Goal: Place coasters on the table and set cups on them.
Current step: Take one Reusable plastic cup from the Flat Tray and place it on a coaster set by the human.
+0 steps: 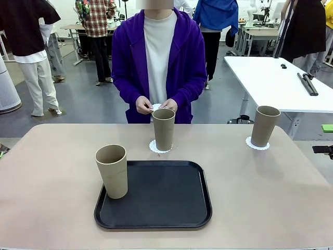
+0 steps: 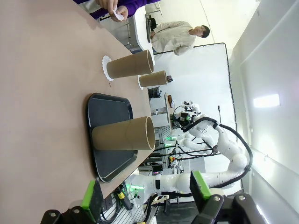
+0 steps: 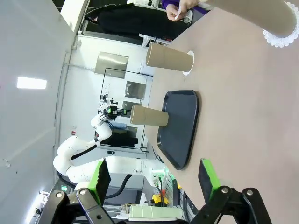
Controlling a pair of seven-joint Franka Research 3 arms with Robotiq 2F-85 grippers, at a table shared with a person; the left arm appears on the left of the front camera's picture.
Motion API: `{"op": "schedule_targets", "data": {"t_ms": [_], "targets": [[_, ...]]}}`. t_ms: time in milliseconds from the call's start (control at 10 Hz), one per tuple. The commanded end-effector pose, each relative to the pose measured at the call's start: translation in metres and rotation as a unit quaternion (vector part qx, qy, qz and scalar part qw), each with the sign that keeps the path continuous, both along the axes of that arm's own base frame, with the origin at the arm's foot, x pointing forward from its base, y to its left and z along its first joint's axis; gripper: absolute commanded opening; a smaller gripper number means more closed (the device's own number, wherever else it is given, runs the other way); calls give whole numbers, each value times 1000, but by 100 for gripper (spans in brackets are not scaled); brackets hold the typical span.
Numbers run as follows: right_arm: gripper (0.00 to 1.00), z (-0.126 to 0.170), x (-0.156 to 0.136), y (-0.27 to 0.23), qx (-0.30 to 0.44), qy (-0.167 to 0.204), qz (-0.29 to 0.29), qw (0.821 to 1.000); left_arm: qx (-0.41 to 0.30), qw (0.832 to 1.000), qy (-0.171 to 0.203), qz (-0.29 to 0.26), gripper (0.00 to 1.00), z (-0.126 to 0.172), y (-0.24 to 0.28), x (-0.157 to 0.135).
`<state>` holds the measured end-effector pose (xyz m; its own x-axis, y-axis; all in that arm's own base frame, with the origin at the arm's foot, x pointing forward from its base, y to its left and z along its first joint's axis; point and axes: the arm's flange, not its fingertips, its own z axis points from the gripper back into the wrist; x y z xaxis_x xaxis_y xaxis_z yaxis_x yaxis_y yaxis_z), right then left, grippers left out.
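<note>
Matte tapered cups, lacy round coasters; black tray

Grey floor far bk, white table beyond right claw, desk further back, ceiling light on.

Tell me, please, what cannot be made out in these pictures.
- Third coaster, front view: mostly hidden in the person's hands, so its shape is unclear.
- Right cup, right wrist view: rim cut off by the top edge.
- Middle coaster, front view: far half hidden behind its cup.
</note>
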<state>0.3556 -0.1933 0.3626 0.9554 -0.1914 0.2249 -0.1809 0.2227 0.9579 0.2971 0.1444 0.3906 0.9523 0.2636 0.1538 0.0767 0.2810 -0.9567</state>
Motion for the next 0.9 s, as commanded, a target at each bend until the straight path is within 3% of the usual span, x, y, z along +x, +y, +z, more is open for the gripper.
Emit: {"op": "schedule_targets", "data": {"t_ms": [0, 100, 800], "targets": [[100, 2, 6, -1, -7, 17, 9, 1000, -5, 1000, -9, 0, 100, 0, 0, -1], [100, 0, 0, 0, 0, 0, 0, 1000, -5, 1000, -9, 0, 100, 0, 0, -1], [100, 0, 0, 0, 0, 0, 0, 1000, -5, 1000, -9, 0, 100, 0, 0, -1]]}}
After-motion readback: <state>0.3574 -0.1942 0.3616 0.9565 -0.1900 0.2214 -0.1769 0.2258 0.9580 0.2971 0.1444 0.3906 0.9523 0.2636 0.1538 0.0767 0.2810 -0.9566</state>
